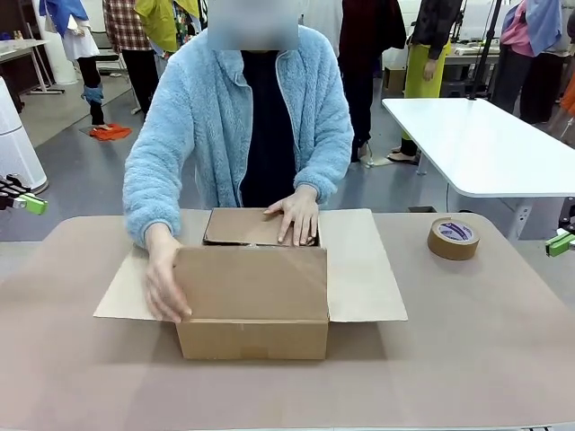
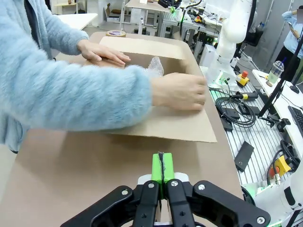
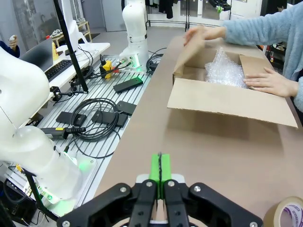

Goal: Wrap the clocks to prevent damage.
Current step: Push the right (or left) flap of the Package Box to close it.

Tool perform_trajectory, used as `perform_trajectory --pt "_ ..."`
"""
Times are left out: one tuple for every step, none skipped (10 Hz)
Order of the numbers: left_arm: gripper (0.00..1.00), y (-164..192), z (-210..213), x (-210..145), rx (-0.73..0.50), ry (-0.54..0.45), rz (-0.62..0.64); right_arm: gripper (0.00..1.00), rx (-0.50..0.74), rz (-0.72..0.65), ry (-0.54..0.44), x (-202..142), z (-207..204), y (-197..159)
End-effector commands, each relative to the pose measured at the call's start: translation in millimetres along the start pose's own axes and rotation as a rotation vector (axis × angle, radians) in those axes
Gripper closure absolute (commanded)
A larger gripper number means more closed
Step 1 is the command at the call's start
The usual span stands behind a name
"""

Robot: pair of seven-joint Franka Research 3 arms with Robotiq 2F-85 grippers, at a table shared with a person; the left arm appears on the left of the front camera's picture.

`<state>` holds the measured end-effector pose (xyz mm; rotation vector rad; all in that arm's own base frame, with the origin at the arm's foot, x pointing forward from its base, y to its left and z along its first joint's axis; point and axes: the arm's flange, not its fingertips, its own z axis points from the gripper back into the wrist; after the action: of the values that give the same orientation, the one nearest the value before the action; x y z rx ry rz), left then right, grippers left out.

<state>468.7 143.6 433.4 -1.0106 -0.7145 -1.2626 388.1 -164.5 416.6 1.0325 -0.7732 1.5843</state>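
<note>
The clocks show as a whitish bubble-wrap parcel [image 3: 225, 68] lying inside the open cardboard box [image 1: 252, 305]; a bit of the parcel [image 2: 155, 66] peeks past a flap in the left wrist view. The person has one hand [image 1: 166, 287] on the near flap, which is tilted up, and the other hand [image 1: 296, 215] flat on the far flap. My left gripper [image 1: 27, 203] hangs at the table's left edge and my right gripper [image 1: 559, 242] at its right edge. Both are shut on nothing, green pads together [image 2: 162, 168] [image 3: 159, 170], well away from the box.
A brown tape roll [image 1: 453, 238] lies on the table right of the box, near my right gripper [image 3: 284, 213]. The box's side flaps [image 1: 359, 265] lie spread flat. Cables and gear sit on a rack [image 3: 94, 113] beside the table. A white table [image 1: 485, 144] stands behind.
</note>
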Motion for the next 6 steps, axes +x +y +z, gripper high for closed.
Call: perform_trajectory --pt "1.0 -1.0 0.1 -0.4 0.004 -0.007 0.0 0.99 -0.002 0.004 -0.012 -0.1 -3.1 2.7" --pt "1.0 -1.0 0.1 -0.4 0.004 -0.007 0.0 0.99 -0.002 0.004 -0.012 -0.1 -3.1 2.7" --pt "1.0 -1.0 0.1 -0.4 0.004 -0.007 0.0 0.99 -0.002 0.004 -0.012 -0.1 -3.1 2.7" --pt "1.0 -1.0 0.1 -0.4 0.004 -0.007 0.0 0.99 -0.002 0.004 -0.012 -0.1 -3.1 2.7" --pt "1.0 -1.0 0.1 -0.4 0.004 -0.007 0.0 0.99 -0.002 0.004 -0.012 -0.1 -3.1 2.7" --pt "1.0 -1.0 0.1 -0.4 0.004 -0.007 0.0 0.99 -0.002 0.004 -0.012 -0.1 -3.1 2.7"
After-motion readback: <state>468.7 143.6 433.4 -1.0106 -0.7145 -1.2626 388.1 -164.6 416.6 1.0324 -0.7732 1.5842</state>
